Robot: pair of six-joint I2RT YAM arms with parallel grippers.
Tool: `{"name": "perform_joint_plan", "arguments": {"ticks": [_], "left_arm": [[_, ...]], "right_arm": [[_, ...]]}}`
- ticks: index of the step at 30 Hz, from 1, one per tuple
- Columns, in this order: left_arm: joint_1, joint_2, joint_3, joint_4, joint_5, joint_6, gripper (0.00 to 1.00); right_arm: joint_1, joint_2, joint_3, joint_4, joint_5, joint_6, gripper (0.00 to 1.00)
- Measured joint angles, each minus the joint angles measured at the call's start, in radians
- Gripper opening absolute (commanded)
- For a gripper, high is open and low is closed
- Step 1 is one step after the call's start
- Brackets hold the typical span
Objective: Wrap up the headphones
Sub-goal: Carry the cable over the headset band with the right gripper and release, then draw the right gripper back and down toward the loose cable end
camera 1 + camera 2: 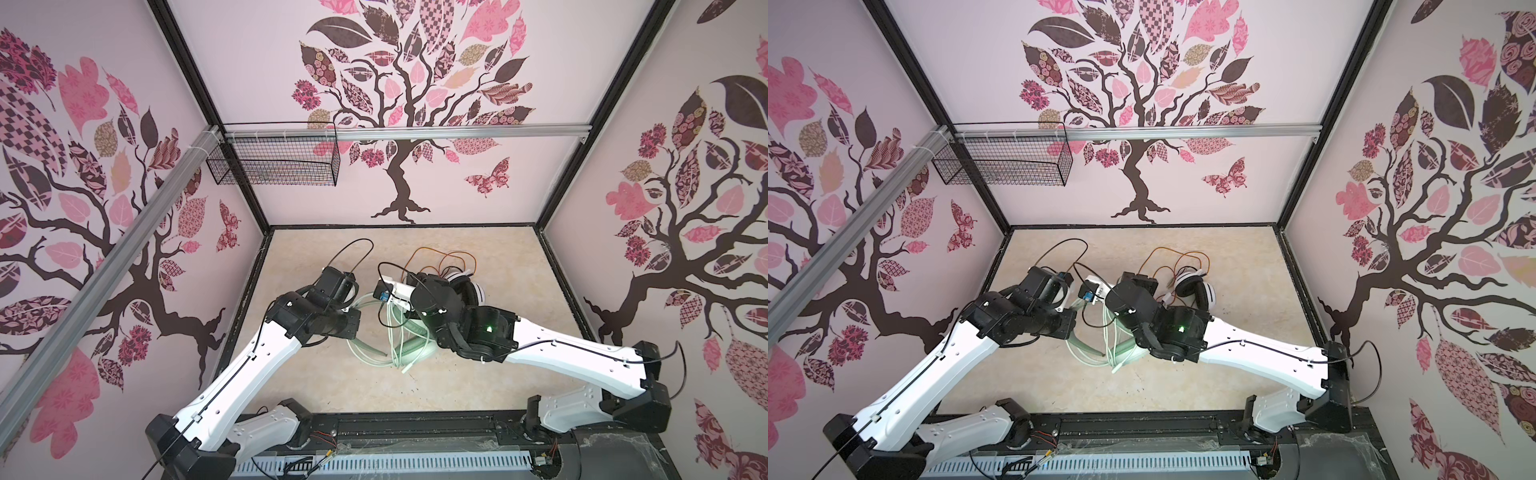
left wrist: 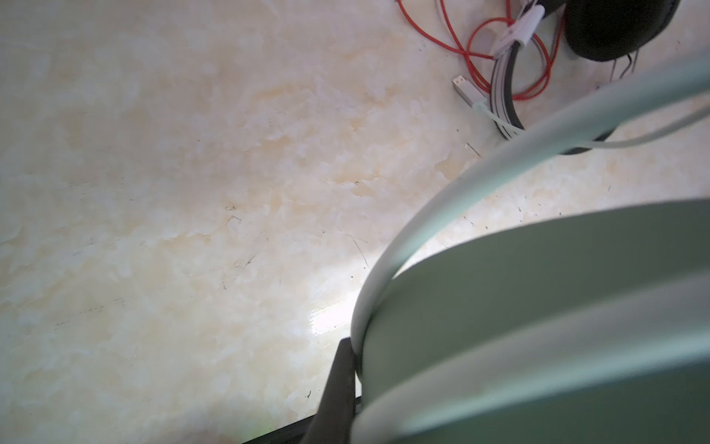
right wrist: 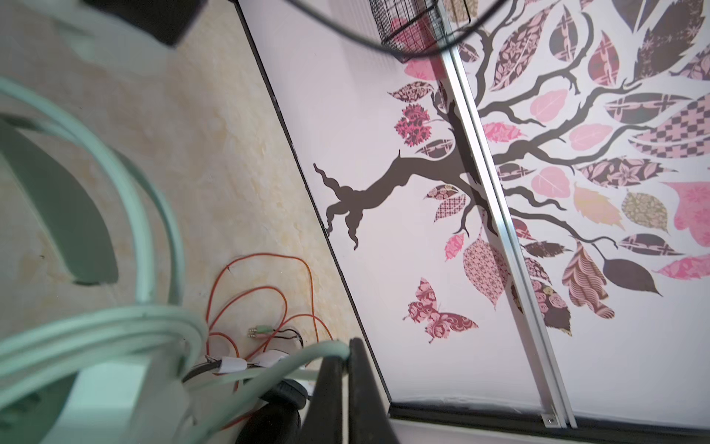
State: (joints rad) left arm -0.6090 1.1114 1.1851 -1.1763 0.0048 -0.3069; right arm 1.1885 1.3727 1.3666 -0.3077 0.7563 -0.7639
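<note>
Right gripper (image 3: 347, 355) pinching the pale cord (image 3: 299, 357), left gripper (image 2: 355, 361) clamped on the mint headphones (image 2: 538, 269), so we reckon a hard tug undoes the wrap.

Up on the back wall, a black wire basket (image 1: 274, 160) hangs from the silver rail (image 1: 415, 132), near the left corner. A dark-trunked tree decal (image 1: 399, 183) spreads pink, patterned leaves — butterfly (image 1: 488, 178) just right of the trunk. Below, the cream marbled tabletop (image 1: 478, 374) shows scuffs, and a slotted white cable duct (image 1: 395, 461) runs along the front.
</note>
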Motion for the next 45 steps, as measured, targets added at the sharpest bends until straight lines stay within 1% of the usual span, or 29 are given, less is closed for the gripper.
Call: {"name": "perform_joint_plan", "arguments": {"ticks": [4,8,9,10,11,13,16,17,18,19,20,23,28,30,34,37,40,45], "left_arm": [[-0.026,-0.004,-0.004,-0.002,0.027,0.003,0.0],[-0.026,-0.026,-0.004,-0.005,0.033,0.002,0.0],[-0.026,-0.032,-0.004,-0.006,0.035,0.002,0.0],[-0.026,-0.037,-0.004,-0.008,0.035,0.002,0.0],[-0.026,-0.041,-0.004,-0.009,0.035,0.0,0.0],[-0.026,-0.048,-0.004,-0.009,0.038,-0.001,0.0],[-0.031,-0.054,-0.004,-0.023,0.039,-0.011,0.0],[-0.031,-0.055,-0.003,-0.023,0.038,-0.018,0.0],[-0.031,-0.055,-0.003,-0.023,0.035,-0.026,0.0],[-0.031,-0.055,-0.003,-0.024,0.034,-0.032,0.0],[-0.031,-0.055,-0.003,-0.026,0.033,-0.038,0.0],[-0.03,-0.054,0.002,-0.04,0.029,-0.049,0.0],[-0.003,-0.05,0.026,-0.059,0.047,-0.06,0.0],[0.03,-0.05,0.033,-0.058,0.092,-0.062,0.0],[0.089,-0.047,0.043,-0.05,0.178,-0.067,0.0],[0.108,-0.037,0.076,-0.051,0.23,-0.083,0.0],[0.115,-0.023,0.15,-0.06,0.25,-0.106,0.0],[0.154,0.018,0.362,-0.114,0.186,-0.134,0.0]], "right_arm": [[-0.035,-0.01,0.01,-0.001,-0.173,0.017,0.0],[-0.104,-0.01,0.024,-0.026,-0.335,0.06,0.0],[-0.116,-0.01,0.024,-0.027,-0.361,0.073,0.02],[-0.13,-0.01,0.024,-0.032,-0.389,0.093,0.17],[-0.15,-0.01,0.024,-0.038,-0.418,0.124,0.27],[-0.2,-0.009,0.024,-0.042,-0.459,0.182,0.41],[-0.32,-0.009,0.024,-0.061,-0.547,0.299,0.56],[-0.36,-0.01,0.024,-0.07,-0.58,0.344,0.64],[-0.399,-0.011,0.019,-0.077,-0.623,0.397,0.78],[-0.428,-0.017,0.008,-0.077,-0.653,0.424,0.83],[-0.457,-0.028,-0.015,-0.075,-0.691,0.46,0.85],[-0.513,-0.098,-0.141,-0.07,-0.805,0.584,0.95],[-0.564,-0.262,-0.366,-0.089,-0.979,0.746,0.95],[-0.585,-0.314,-0.413,-0.1,-1.05,0.794,0.95],[-0.601,-0.384,-0.483,-0.083,-1.157,0.867,0.96],[-0.601,-0.417,-0.542,-0.047,-1.225,0.915,0.95],[-0.601,-0.42,-0.583,-0.001,-1.284,0.951,0.93],[-0.601,-0.423,-0.616,0.068,-1.36,1.003,0.91]]}}
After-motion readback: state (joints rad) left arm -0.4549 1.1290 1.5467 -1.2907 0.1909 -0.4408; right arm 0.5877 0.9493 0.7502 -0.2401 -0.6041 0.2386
